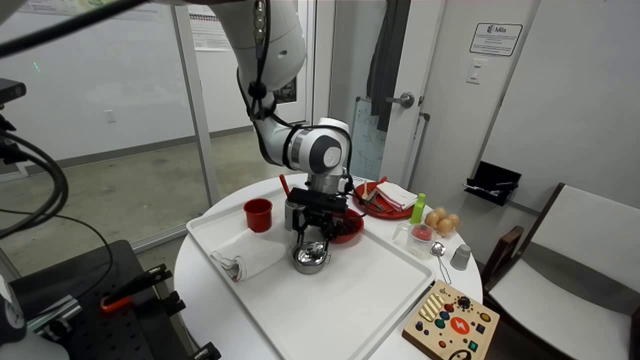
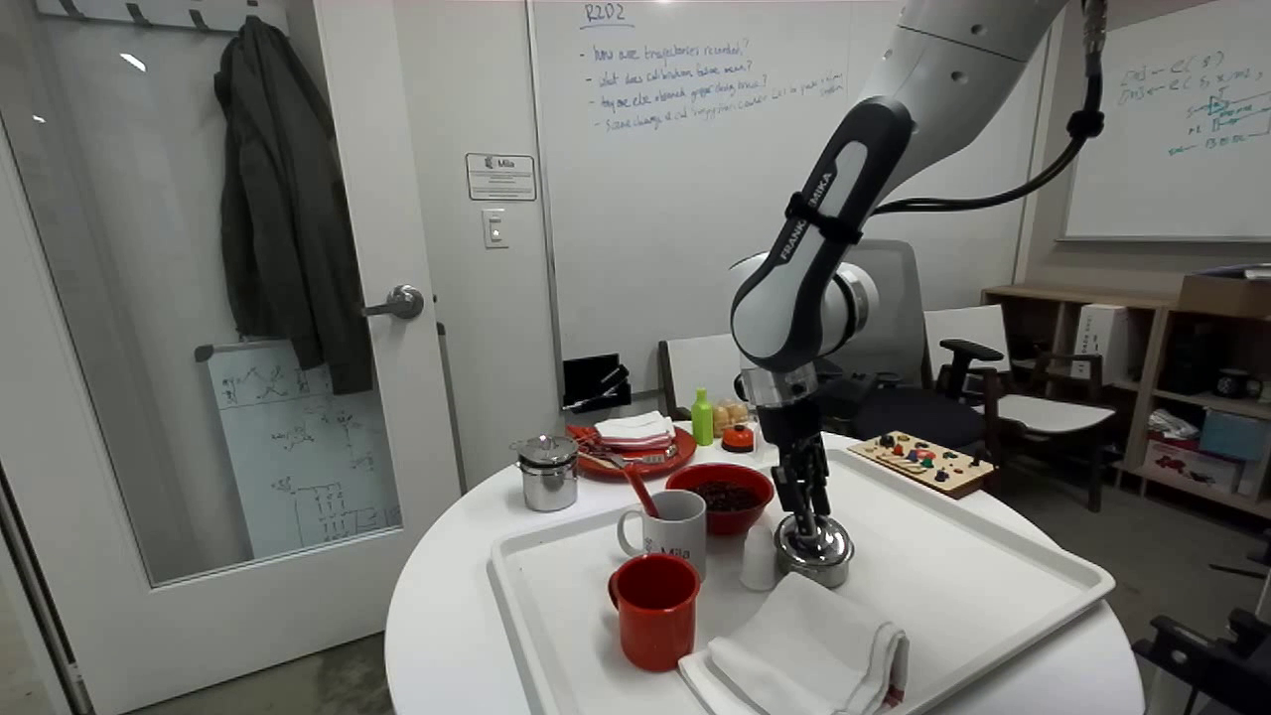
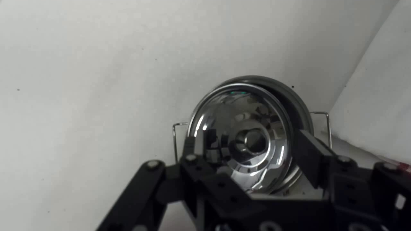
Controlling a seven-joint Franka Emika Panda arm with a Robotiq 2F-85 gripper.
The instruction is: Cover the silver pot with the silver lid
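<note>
White and round, the table (image 1: 215,305) bears my white rectangular tray (image 1: 345,305), one corner near the table's edge. A folded white cloth (image 1: 257,255) lies by one tray edge. Just inward, my black gripper (image 3: 249,144) points down, fingers (image 3: 310,157) spread, over the low round silver metal pot (image 1: 308,269). The round silver metal lid (image 3: 231,118) sits off-centre across its mouth, knob (image 3: 256,141) between my fingers.

Around my round white table (image 1: 205,300): mottled grey-beige floor (image 1: 125,185), white glass-paned door (image 2: 382,179) with silver lever handle (image 2: 402,302), dark grey jacket (image 2: 288,199) hanging. I see large wall-mounted whiteboard (image 2: 695,228) with handwriting (image 2: 685,79), dark-framed white-padded chair (image 1: 560,305), brown wooden shelf unit (image 2: 1072,296).
</note>
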